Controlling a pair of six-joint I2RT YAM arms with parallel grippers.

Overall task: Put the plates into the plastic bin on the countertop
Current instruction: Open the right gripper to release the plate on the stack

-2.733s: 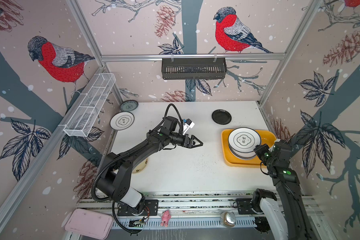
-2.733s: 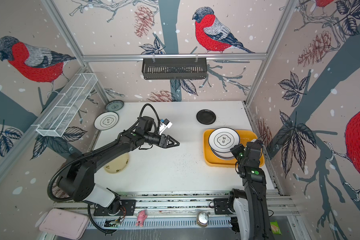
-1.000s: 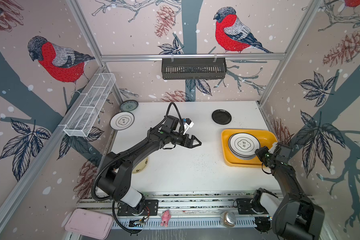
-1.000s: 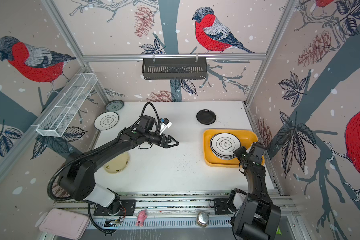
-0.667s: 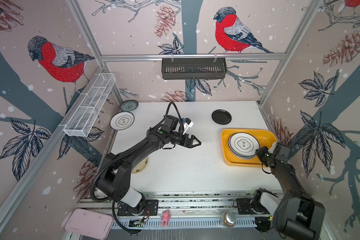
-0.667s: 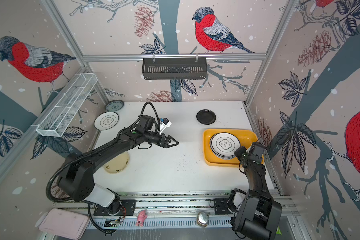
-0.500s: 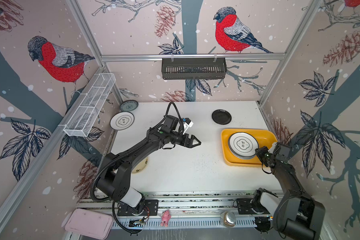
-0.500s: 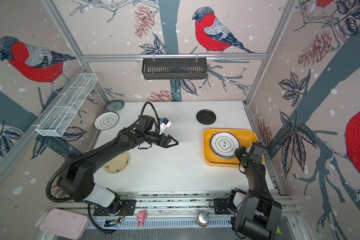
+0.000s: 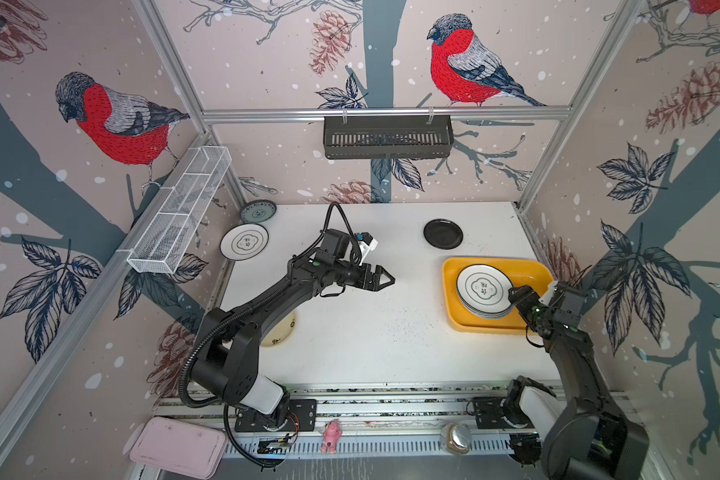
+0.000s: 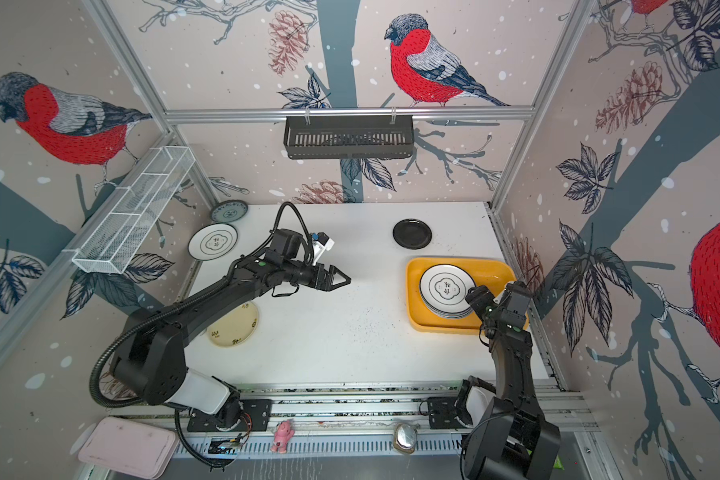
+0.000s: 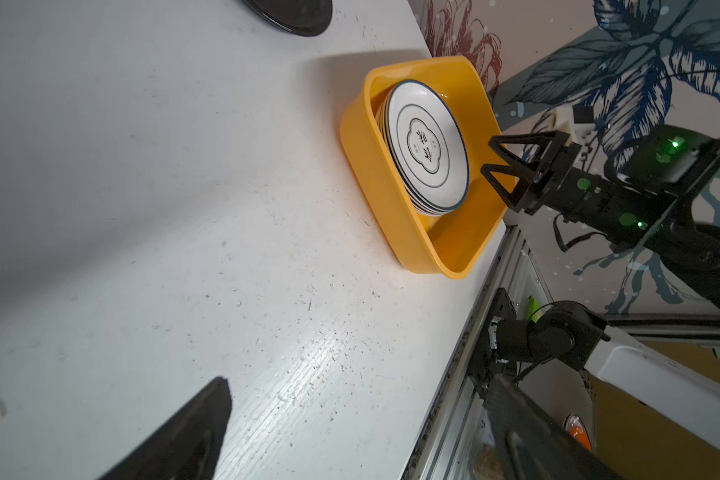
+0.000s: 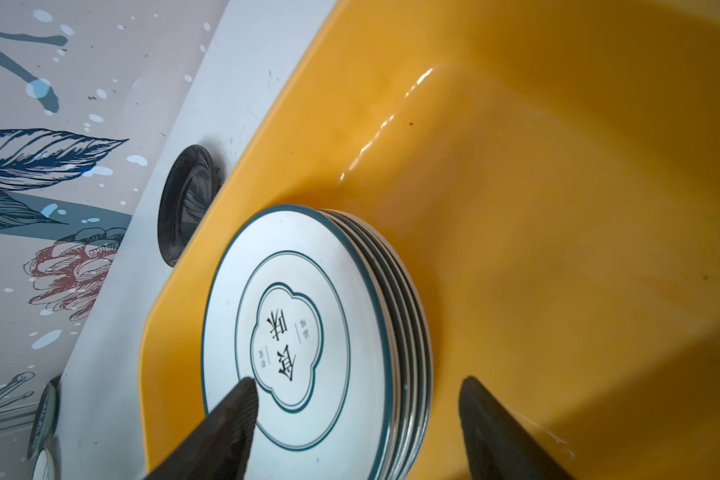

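Observation:
A stack of several white plates (image 9: 484,291) (image 10: 447,291) with dark rims lies in the yellow plastic bin (image 9: 528,274) (image 10: 495,270) at the right of the countertop (image 9: 371,332). My right gripper (image 9: 516,297) (image 12: 356,386) is open at the stack's right edge. One finger (image 12: 233,415) hangs over the top plate (image 12: 292,332), the other over the bin floor (image 12: 558,208). My left gripper (image 9: 385,278) (image 10: 341,281) hovers open and empty above mid-table. A black plate (image 9: 443,234), a white plate (image 9: 244,242), a grey-teal plate (image 9: 258,210) and a cream plate (image 9: 281,330), half under the left arm, lie on the countertop.
A black slotted basket (image 9: 387,137) hangs on the back wall and a white wire shelf (image 9: 179,208) on the left wall. A pale pink tray (image 9: 179,446) lies beyond the front rail. The bin stands close to the right wall.
My right gripper came down into the bin with the top plate, then opened and let it go onto the stack. The left arm has hardly moved.

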